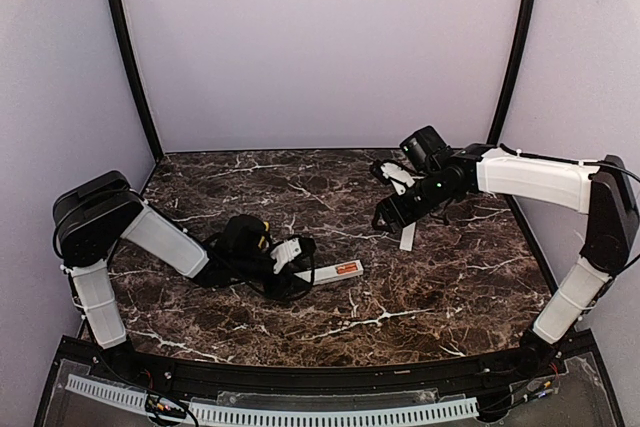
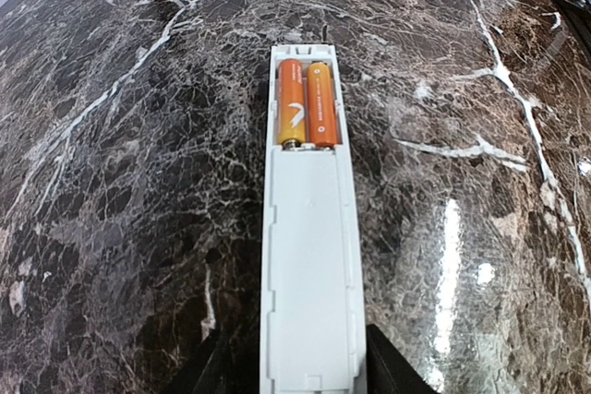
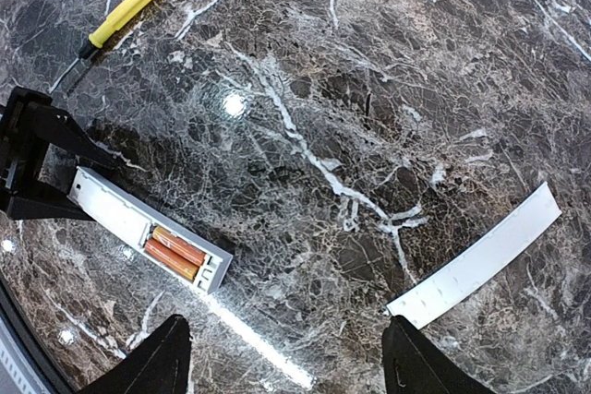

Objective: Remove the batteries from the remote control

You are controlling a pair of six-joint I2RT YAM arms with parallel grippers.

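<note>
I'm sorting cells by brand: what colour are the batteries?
The batteries are orange, one with a white mark; clearest in the left wrist view.

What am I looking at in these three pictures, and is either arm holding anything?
Two robot arms are bolted at the near edge of a marble table. The overhead picture looks down from above and behind them. The other two come from a camera on each wrist, looking past that arm's own two fingers.

The left hand straddles the near end of the remote control, which lies flat with its battery bay uncovered. Whether the fingers actually press it I cannot tell. Both batteries sit side by side in the bay.

The right hand hangs open above the table and holds nothing. The white cover strip lies loose on the table near it. A yellow-handled screwdriver lies farther off.
</note>
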